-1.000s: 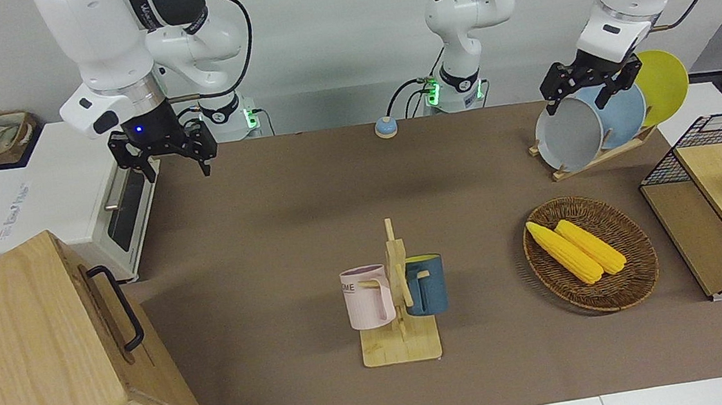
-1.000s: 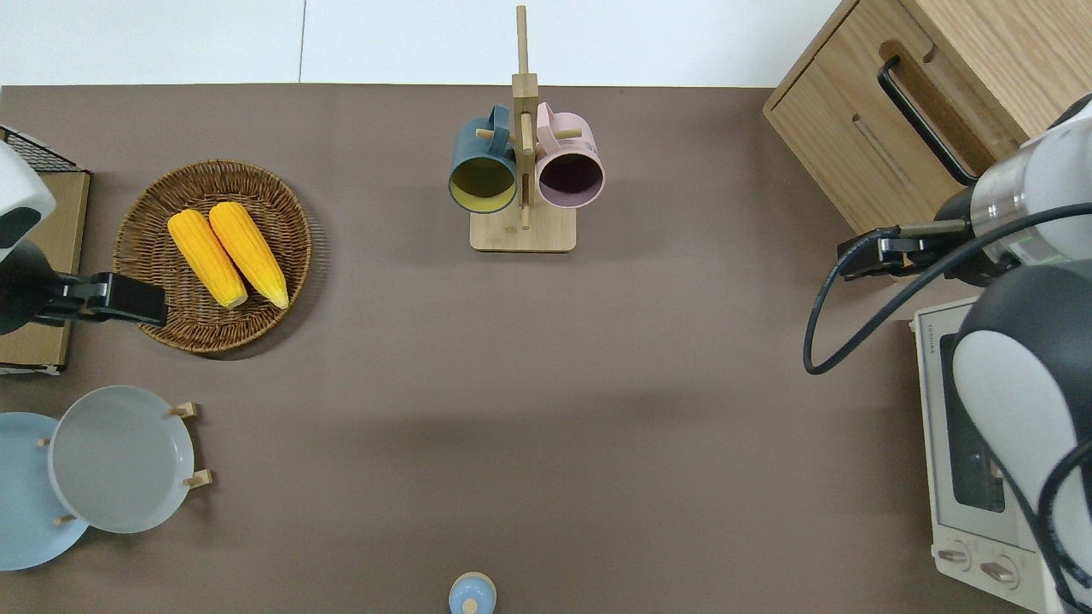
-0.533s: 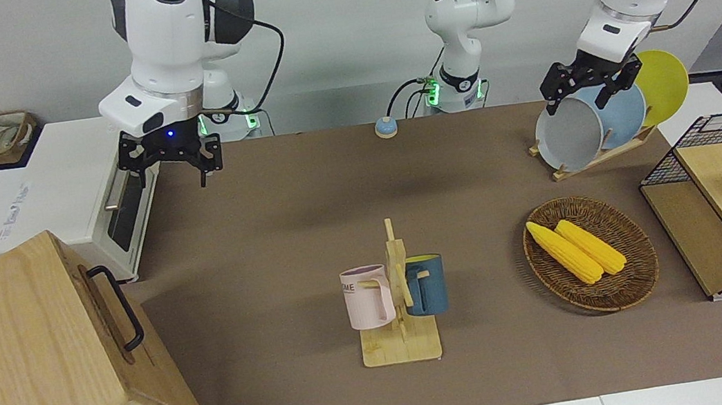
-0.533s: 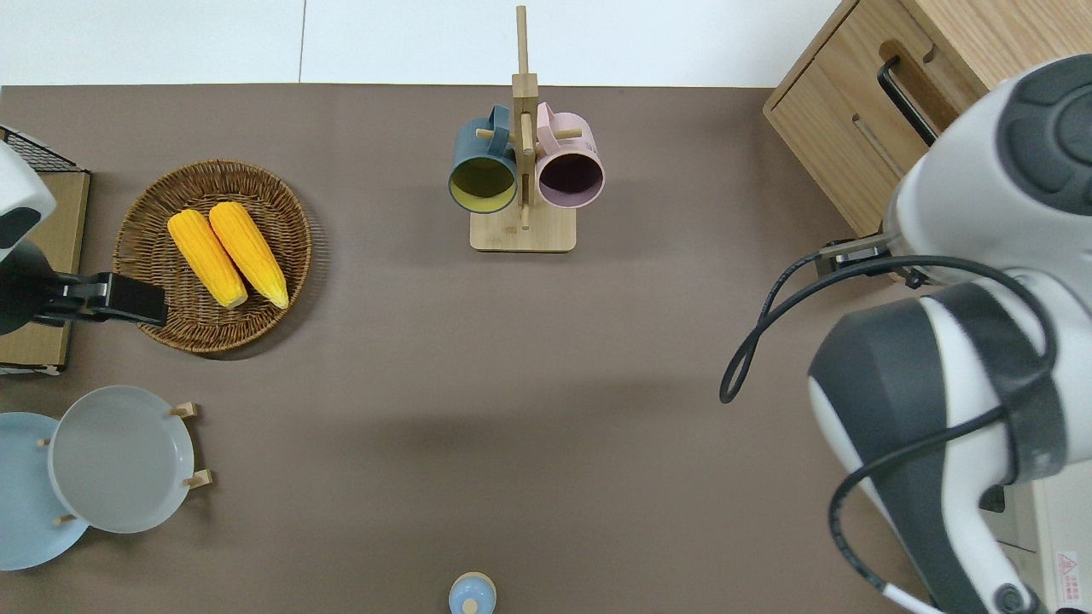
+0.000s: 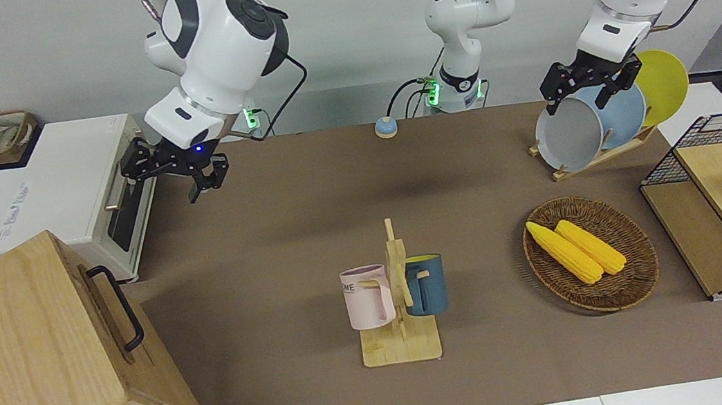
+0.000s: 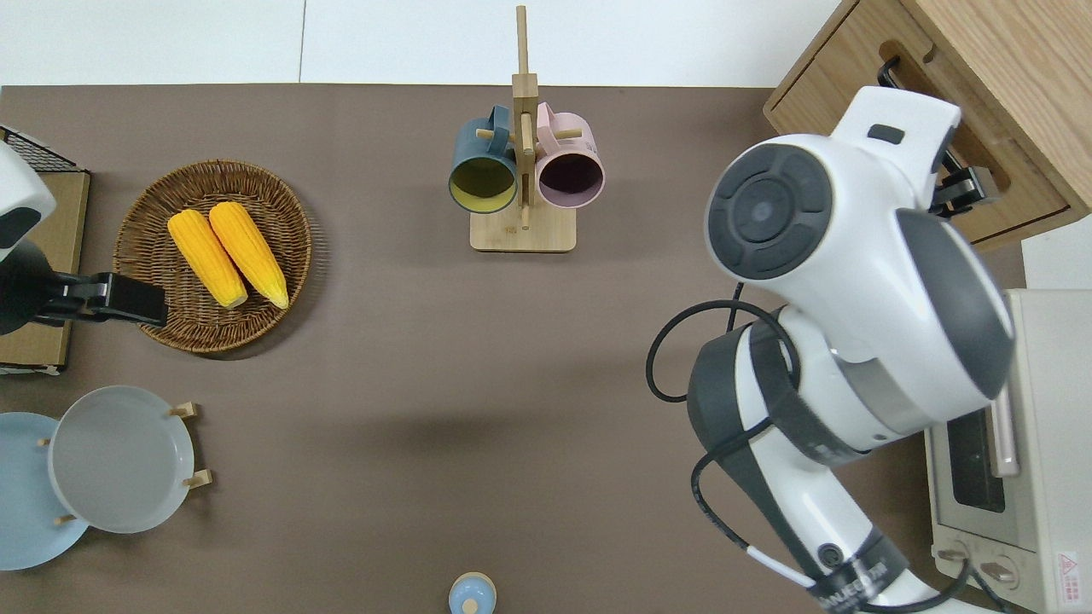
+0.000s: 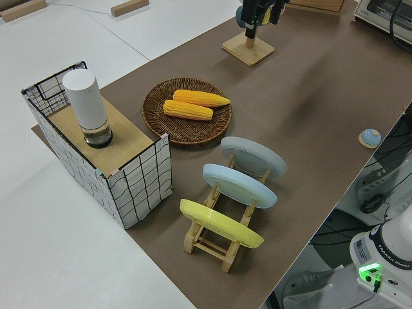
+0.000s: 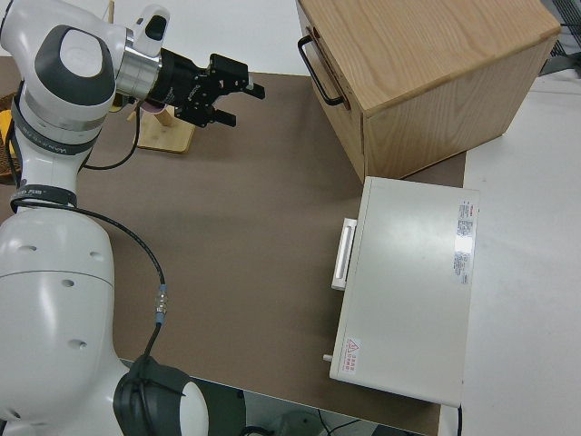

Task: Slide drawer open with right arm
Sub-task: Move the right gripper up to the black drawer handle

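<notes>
Up in the air, our right gripper (image 5: pixel 170 173) hangs with its fingers (image 8: pixel 245 91) spread apart, holding nothing. From overhead it sits over the front of the cabinet (image 6: pixel 981 102), close to the black handle (image 5: pixel 116 306). We see the drawer (image 6: pixel 862 145) shut, flush in the cabinet at the right arm's end of the worktop (image 5: pixel 310 237), farther from the robots than the oven (image 5: pixel 54 201). Our left arm is parked; its fingers stand open.
</notes>
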